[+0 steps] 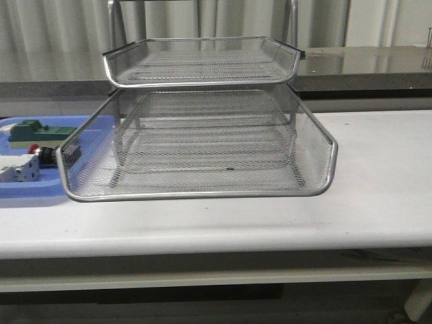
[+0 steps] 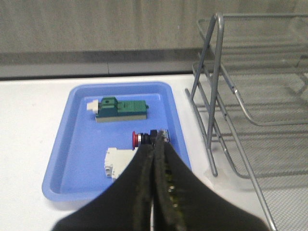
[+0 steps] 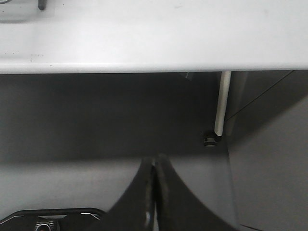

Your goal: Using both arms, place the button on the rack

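The button (image 2: 144, 138), with a red cap and black body, lies on its side in a blue tray (image 2: 77, 144); it also shows in the front view (image 1: 44, 155), at the rack's left. The silver wire-mesh rack (image 1: 196, 194) stands mid-table, and its frame (image 2: 212, 96) shows in the left wrist view. My left gripper (image 2: 156, 142) is shut and empty, its tips in line with the button's rear end, which they hide. My right gripper (image 3: 155, 161) is shut and empty, above and out past the table's front edge, facing the floor. Neither arm shows in the front view.
A green block (image 2: 120, 108) and a white terminal block (image 2: 115, 162) lie in the blue tray beside the button. The white table (image 1: 378, 169) extends to the rack's right. A table leg (image 3: 220, 103) shows under the table edge.
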You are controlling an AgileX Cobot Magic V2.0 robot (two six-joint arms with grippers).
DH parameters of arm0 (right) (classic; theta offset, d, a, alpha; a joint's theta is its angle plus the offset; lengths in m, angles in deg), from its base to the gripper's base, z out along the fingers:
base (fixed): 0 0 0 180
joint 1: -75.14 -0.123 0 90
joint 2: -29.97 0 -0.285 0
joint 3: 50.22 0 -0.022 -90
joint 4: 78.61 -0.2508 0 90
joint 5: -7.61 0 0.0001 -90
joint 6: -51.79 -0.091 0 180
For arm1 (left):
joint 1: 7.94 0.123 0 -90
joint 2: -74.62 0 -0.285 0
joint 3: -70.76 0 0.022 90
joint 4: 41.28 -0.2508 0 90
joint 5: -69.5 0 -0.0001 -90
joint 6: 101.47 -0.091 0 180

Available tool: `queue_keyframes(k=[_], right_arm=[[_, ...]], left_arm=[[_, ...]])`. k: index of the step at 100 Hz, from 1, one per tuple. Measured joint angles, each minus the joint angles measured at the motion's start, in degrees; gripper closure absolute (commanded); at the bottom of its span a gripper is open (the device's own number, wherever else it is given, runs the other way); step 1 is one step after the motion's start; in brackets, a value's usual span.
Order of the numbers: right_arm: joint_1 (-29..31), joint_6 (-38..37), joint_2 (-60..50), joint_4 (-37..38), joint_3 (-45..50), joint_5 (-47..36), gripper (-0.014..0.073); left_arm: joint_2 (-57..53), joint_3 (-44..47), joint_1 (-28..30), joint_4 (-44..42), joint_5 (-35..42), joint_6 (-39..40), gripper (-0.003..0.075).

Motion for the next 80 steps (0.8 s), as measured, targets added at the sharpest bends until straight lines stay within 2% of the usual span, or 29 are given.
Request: queue_keyframes(k=[30, 60, 69, 74, 80], right_arm=[[0.00, 0.00, 0.00, 0.00, 0.00, 0.08, 0.0661], [0.00, 0.00, 0.00, 0.00, 0.00, 0.08, 0.0661], [0.00, 0.00, 0.00, 0.00, 0.00, 0.08, 0.0661], [0.00, 0.00, 0.00, 0.00, 0.00, 0.08, 0.0661], [0.00, 0.00, 0.00, 0.00, 0.00, 0.08, 0.0661]], left_arm=[[22.76, -20.09, 0.00, -0.47, -17.74, -0.95, 0.0741], [32.26, -26.80, 0.00, -0.93, -21.78, -4.06, 0.0725], [32.80, -27.27, 0.00, -0.93, -22.92, -5.44, 0.0619], [32.80, -27.31, 0.00, -0.93, -23.65, -6.47, 0.0514], [32.80, -27.40, 0.00, -0.93, -24.72, -7.50, 0.0350]])
